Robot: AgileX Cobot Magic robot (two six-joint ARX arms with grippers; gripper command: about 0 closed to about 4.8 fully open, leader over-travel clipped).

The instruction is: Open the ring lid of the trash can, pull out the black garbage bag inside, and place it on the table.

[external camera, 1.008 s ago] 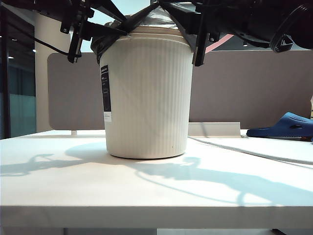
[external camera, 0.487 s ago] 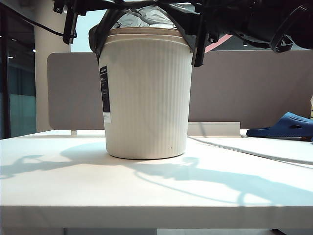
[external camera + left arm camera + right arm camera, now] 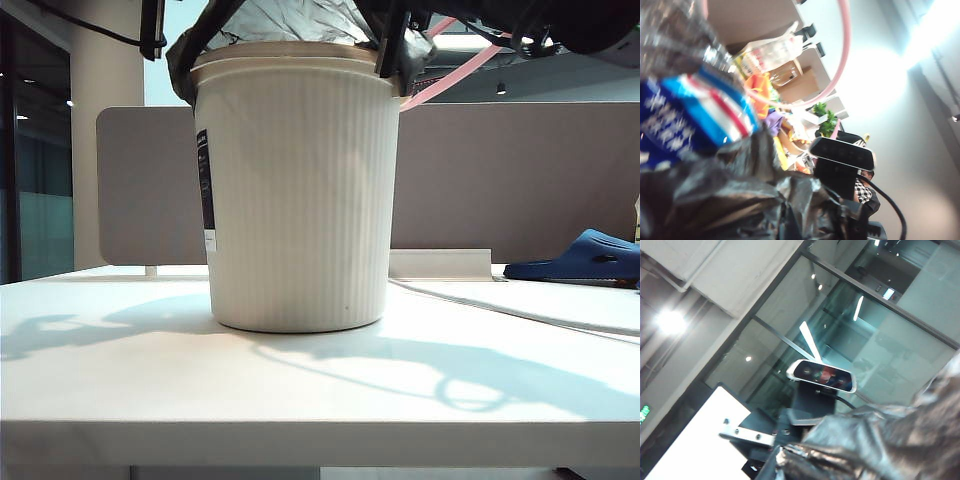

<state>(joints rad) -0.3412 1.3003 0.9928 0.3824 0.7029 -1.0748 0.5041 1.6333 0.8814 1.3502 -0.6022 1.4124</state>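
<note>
The trash can (image 3: 298, 195) stands upright mid-table (image 3: 300, 385), black label strip on its left side. The black garbage bag (image 3: 285, 20) bulges above the can's rim, crinkled and shiny, its edges draped over the rim on both sides.

Left gripper (image 3: 155, 28): at the top left corner of the exterior view, just beside the bag's left edge at rim height. Jaws clamped fully shut. Left wrist view has bag plastic (image 3: 730, 200) right up at the camera (fingers themselves not visible), so whether it pinches the bag can't be told.

Right gripper (image 3: 392, 50): at the rim's right side, against the bag's draped edge. Also closed tight; right wrist view shows bag folds (image 3: 880, 440) close in, grip not confirmable.

The ring lid (image 3: 450, 72) is off the can, a pink arc hanging up right of the rim; also seen curving through the left wrist view (image 3: 840, 60).

Blue slipper (image 3: 585, 255) far right on the table, well apart from the can.
</note>
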